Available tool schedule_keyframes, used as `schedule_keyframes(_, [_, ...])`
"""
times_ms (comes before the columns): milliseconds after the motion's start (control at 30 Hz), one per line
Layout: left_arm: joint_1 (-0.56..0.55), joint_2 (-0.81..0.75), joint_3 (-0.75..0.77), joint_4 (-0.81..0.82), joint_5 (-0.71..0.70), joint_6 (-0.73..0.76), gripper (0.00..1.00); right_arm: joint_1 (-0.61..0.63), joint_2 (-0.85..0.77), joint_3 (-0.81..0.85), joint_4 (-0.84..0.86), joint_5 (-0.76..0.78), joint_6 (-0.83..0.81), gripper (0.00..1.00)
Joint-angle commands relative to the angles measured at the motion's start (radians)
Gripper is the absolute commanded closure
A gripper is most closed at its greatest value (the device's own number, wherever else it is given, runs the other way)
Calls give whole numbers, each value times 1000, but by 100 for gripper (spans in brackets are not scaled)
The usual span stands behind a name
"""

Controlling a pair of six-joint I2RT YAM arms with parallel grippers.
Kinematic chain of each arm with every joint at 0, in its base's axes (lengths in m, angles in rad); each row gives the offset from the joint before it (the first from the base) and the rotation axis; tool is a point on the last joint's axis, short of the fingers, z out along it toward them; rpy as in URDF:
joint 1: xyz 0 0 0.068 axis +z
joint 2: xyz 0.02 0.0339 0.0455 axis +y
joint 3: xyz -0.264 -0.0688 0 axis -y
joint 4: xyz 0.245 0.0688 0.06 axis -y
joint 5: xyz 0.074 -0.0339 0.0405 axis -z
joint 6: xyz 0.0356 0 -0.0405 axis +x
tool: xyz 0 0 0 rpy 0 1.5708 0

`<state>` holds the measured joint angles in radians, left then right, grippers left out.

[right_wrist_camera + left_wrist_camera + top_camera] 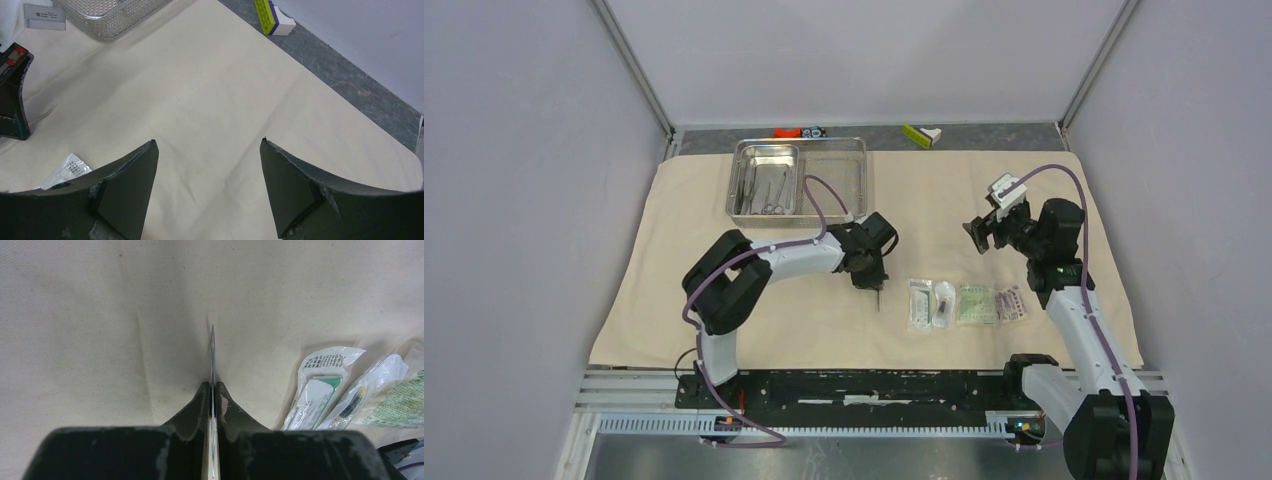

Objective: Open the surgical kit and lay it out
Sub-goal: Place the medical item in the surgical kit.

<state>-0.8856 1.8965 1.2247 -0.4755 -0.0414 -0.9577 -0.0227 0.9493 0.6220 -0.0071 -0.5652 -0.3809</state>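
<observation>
Black mounting rail [874, 385] with both arm bases runs along the table's near edge. Beyond it the beige cloth wrap [724, 300] lies unfolded, with the steel tray [864, 180] at its far side; other instruments [769, 190] lie in the inner tray [742, 180]. The right gripper [208, 141] hangs well right of the tray, jaws wide and empty. The left gripper [212, 390], just nearer than the tray's right corner, is clamped on a thin metal instrument [212, 355], seen edge-on, so I cannot tell which kind. Four packets [967, 303] sit in a row nearer than the tray and to its right.

The instrument's tip points at the cloth: lowered steeply, it could snag a crease, or, once released, slide onto the packets.

The cloth is creased, over a grey tabletop, between plain pale walls.
</observation>
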Motion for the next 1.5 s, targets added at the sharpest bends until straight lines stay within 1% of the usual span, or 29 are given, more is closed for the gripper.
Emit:
schedule_keyframes(0, [-15,-53,-40,31,0,-53,89,-7,5,-7,42,-22,7,18])
schedule_keyframes(567, [-33,-76,-70,39,17,-75,83,-16,9,-11,35,-39,9,18])
schedule_keyframes(1133, [-35,-83,-91,42,37,-91,81,-25,16,-14,32,-47,8,18])
schedule_keyframes(1267, [-36,-83,-93,42,82,-98,81,-26,19,-15,32,-45,8,17])
schedule_keyframes(1467, [-36,-80,-99,48,82,-102,79,-29,18,-17,32,-48,8,18])
